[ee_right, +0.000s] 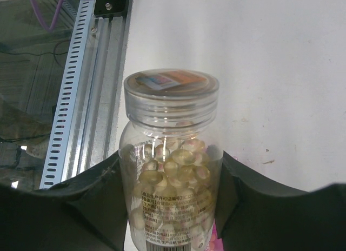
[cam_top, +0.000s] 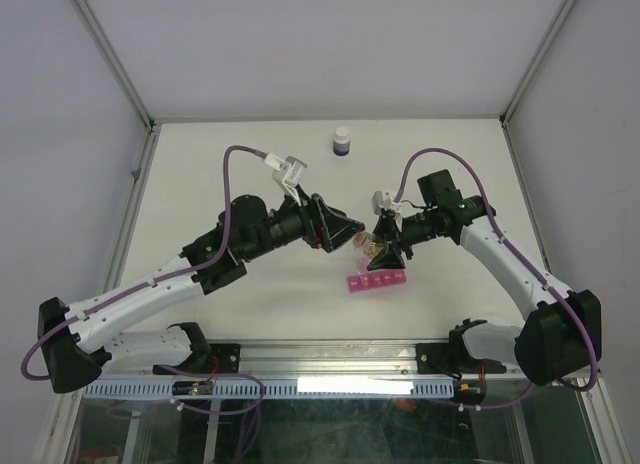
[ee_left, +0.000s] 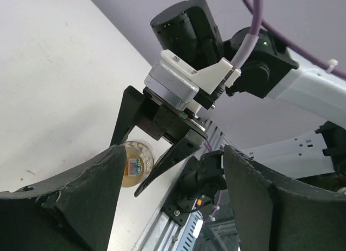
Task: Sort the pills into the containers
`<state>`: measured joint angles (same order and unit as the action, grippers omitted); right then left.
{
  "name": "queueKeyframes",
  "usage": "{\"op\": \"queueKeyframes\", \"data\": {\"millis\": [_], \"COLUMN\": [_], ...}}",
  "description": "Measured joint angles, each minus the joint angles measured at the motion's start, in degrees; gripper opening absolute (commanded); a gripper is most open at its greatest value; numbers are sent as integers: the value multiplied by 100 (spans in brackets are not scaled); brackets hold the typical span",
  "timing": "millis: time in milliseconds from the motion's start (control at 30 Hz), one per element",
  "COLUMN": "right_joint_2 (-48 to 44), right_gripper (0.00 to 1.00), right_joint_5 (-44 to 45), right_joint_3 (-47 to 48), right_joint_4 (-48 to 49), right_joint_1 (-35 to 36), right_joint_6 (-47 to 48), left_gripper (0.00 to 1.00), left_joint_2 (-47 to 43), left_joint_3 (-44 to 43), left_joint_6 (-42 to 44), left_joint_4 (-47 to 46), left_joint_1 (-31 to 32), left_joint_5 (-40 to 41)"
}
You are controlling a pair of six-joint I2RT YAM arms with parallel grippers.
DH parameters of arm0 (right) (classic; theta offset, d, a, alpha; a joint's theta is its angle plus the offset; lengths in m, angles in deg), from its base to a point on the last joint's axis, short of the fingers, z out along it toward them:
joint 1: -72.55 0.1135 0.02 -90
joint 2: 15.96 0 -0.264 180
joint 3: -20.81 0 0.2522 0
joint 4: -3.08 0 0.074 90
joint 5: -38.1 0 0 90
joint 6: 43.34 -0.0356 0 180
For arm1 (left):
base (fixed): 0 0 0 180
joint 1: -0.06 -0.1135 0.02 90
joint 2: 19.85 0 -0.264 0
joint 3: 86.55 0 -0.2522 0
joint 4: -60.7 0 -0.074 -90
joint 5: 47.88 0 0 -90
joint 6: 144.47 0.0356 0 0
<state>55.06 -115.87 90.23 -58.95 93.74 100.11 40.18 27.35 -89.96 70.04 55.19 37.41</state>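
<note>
Yellowish pills (ee_right: 173, 175) inside a capped clear bottle (ee_right: 170, 99); pink organiser strip (cam_top: 376, 281) just beside, one lid open.

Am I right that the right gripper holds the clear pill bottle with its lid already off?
Not quite: the clear lid is still on, as the right wrist view shows. The right gripper does hold the clear pill bottle.

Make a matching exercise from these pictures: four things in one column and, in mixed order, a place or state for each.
1 clear pill bottle
2 pink organiser
3 dark white-capped bottle
4 left gripper

A open, empty
B standing alone at the far side of the table
C lying flat, close to both grippers
D held by the right gripper, lid on

Pairs: 1-D, 2-C, 3-B, 4-A
</note>
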Motion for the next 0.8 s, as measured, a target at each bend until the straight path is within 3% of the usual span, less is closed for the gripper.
{"op": "queueKeyframes", "data": {"millis": [133,400,800], "right_joint_2": [0,0,0], "right_gripper": [0,0,0], "right_joint_5": [0,0,0], "right_joint_3": [0,0,0], "right_joint_4": [0,0,-2], "right_joint_1": [-2,-11,-11], "right_joint_6": [0,2,2], "left_gripper": [69,62,49], "left_joint_2": [470,1019,1281], "left_joint_3": [-514,-678,-765], "left_joint_6": [4,37,74], "left_joint_4": [614,1300,1392], "left_joint_1": [310,343,343], "left_joint_5": [382,487,433]}}
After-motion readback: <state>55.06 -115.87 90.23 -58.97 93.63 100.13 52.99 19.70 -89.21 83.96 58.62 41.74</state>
